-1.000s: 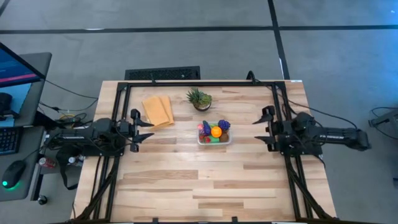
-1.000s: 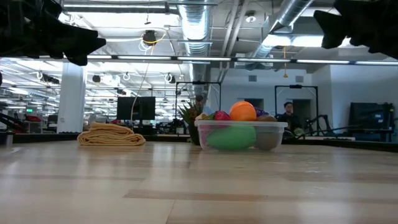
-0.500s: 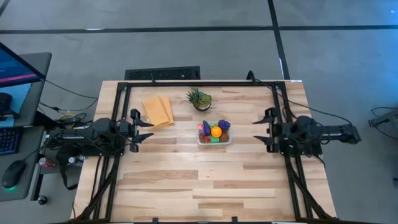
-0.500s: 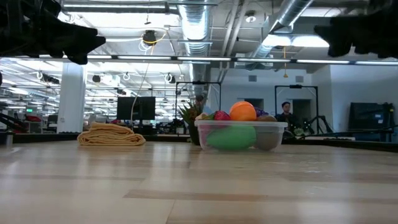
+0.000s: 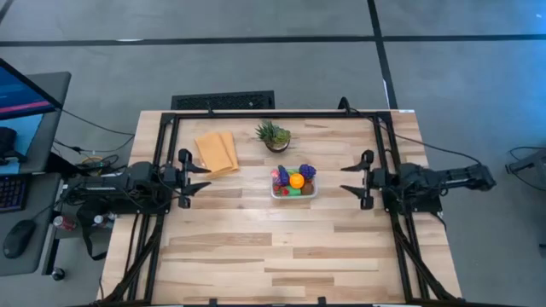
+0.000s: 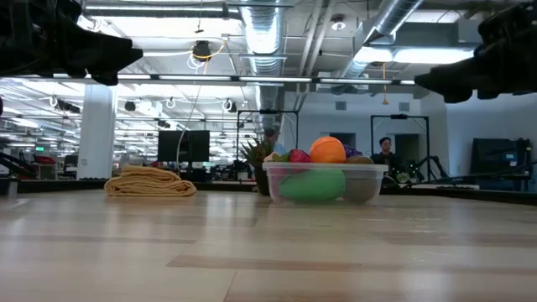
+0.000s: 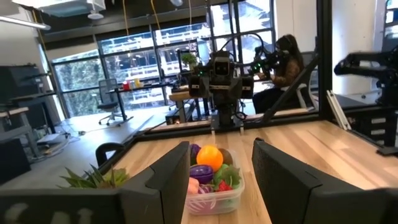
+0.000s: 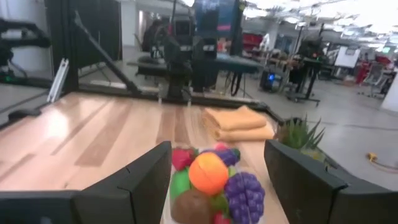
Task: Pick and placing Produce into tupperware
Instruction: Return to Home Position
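Tupperware [image 6: 325, 167] heaped with produce [image 5: 296, 180] on your wooden table [image 5: 281, 247]; left gripper [image 5: 208, 177] and right gripper [image 5: 344, 178] flank it, both spread; person [image 6: 388, 149] seated beyond.

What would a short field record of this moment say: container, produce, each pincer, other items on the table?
tupperware: upright, middle of the table, between the two arms
produce: heaped inside the tupperware; orange fruit on top, purple grapes beside it
loose produce: none seen on the table
left pincer: open, empty, at the table's left side, facing the tupperware
right pincer: open, empty, at the right side, facing the tupperware
other: folded yellow cloth and potted plant, both apart from the tupperware
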